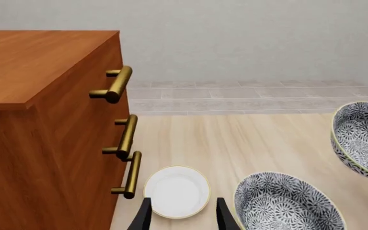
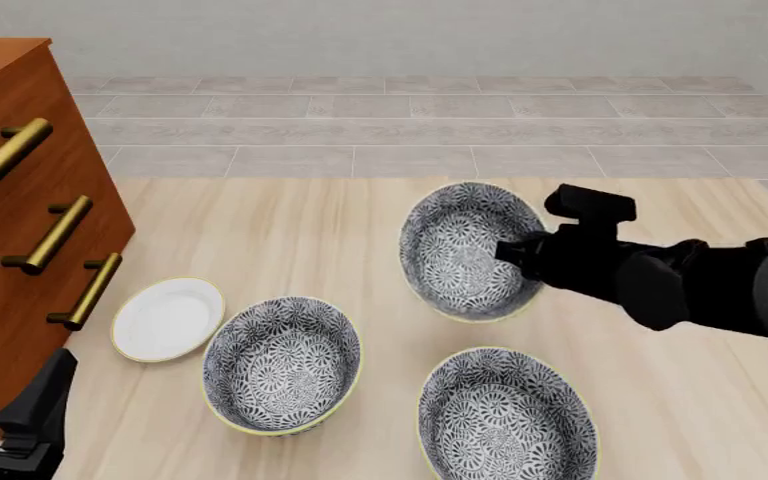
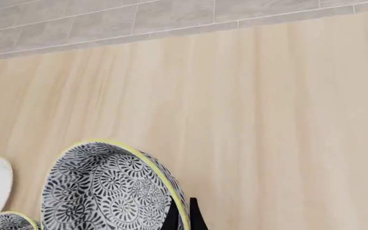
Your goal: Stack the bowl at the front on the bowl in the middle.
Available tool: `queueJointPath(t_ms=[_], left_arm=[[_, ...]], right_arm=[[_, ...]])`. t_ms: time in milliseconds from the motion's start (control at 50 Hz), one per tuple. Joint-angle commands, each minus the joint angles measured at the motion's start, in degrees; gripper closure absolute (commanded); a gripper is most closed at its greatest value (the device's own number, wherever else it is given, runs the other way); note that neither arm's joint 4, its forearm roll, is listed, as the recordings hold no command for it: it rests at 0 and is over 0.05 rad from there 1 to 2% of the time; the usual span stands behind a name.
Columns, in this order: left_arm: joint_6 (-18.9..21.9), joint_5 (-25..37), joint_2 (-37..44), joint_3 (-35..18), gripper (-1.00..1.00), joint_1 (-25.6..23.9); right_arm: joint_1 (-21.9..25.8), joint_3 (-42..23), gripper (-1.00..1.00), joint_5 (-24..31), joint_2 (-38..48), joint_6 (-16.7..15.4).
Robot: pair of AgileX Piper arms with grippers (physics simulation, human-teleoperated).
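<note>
While the right gripper [image 2: 508, 250] is pinched shut on the rim of the bowl at the front [image 2: 464, 250], that bowl sits tilted, its patterned inside turned toward the front camera and to the left. It is the farthest of the three patterned bowls from the camera, over the light wood table [image 2: 291, 220]. The right wrist view shows the two dark fingertips [image 3: 174, 218] almost together across the yellow rim, one on either side of the wall. Whether the base touches the table cannot be told. The bowl in the middle [image 2: 281, 363] stands upright on the table, nearer the camera and to the left of the held bowl, well apart from it. A third patterned bowl [image 2: 507, 415] stands upright nearest the camera, to the right of the middle one and close to it but not touching. A small white dish [image 2: 167, 318] lies just left of the middle bowl, near the wooden cabinet [image 2: 11, 230] with brass handles [image 2: 51, 235]. The left gripper [image 2: 17, 415] is low at the near left edge of the table beside the cabinet; in its wrist view the jaws are spread wide and hold nothing, with the white dish visible between them.
</note>
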Motion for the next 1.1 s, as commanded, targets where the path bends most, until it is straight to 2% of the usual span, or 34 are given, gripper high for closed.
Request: queueJointPath(t_ms=[20,140,220,340,480,600,640,780,1100], left_arm=[[0.22,0.14,-0.24,0.00,-1.00,-0.04],[2.17,-0.63,-0.34,-0.01,-1.00,-0.18],[-0.38,-1.70,-0.36,-0.01,-1.00,-0.15],[-0.39,-1.02,-0.35,-0.01,-1.00,0.80],[-0.51,-0.86,-0.35,0.00,-1.00,0.65],[-0.47,-0.77,-0.35,0.00,-1.00,0.45],[-0.95,-1.65,-0.36,0.00,-1.00,1.77],[-0.83,-1.68,-0.37,0.00,-1.00,0.77],[-1.27,-2.05,-0.37,-0.01,-1.00,0.72]], right_arm=[[-0.54,-0.10,1.00,1.89,-5.03,-0.60],[0.37,0.18,1.00,1.97,-5.63,-0.81],[1.32,-0.40,1.00,2.55,-5.84,-0.83],[3.09,-1.17,1.00,2.99,-5.77,-1.47],[7.67,-1.29,1.00,4.37,-8.12,-2.22],[9.20,-2.94,1.00,5.84,-8.72,-2.92],[10.34,-3.60,1.00,6.40,-8.95,-3.16],[13.93,-6.94,1.00,7.94,-7.69,-3.80],[21.43,-16.57,1.00,11.20,-2.41,-2.37]])
